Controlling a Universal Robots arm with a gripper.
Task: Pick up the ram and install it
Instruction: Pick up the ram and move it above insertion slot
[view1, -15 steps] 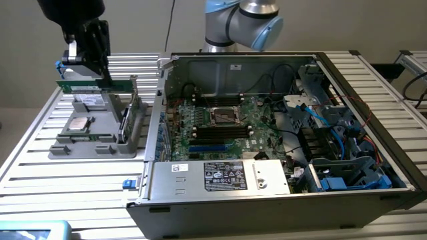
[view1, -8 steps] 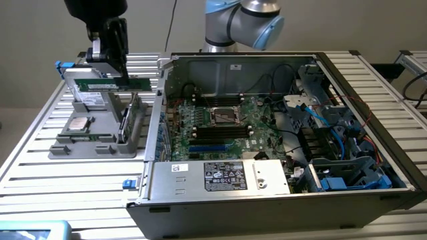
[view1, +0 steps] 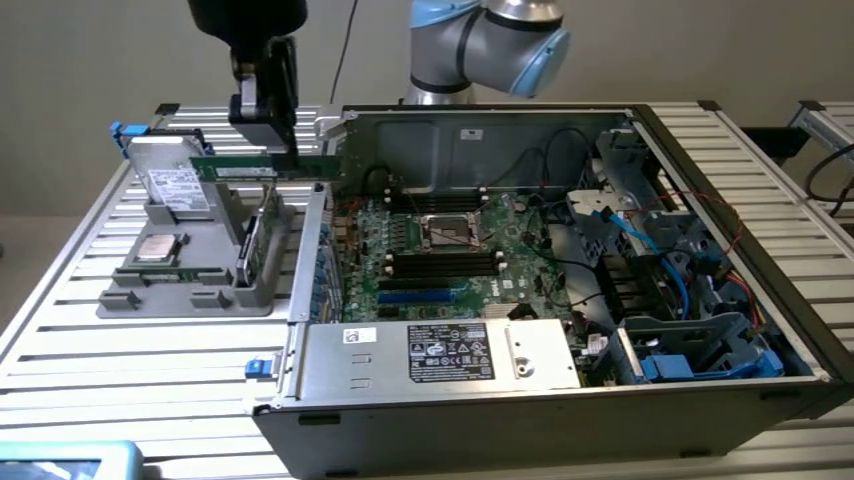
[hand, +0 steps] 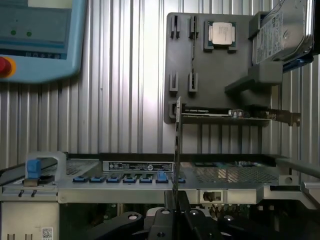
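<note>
Exterior view: the gripper (view1: 271, 146) was clamped on the ram (view1: 260, 169), holding it level in the air above the grey holder tray (view1: 158, 296). It hung just beside the open computer case (view1: 441, 140), on that view's left. In the wrist view the ram (hand: 177, 150) stood edge-on between the jaws, seemingly gripped near its middle.

Slatted metal table (view1: 134, 350), grey tray (view1: 160, 298), computer case (view1: 534, 412)

A plain pale wall (view1: 80, 60) stands behind the counter (view1: 80, 340), whose top is ribbed silver metal slats, evenly lit. Pale floor (view1: 16, 260) shows beside the counter, at the exterior view's left.
</note>
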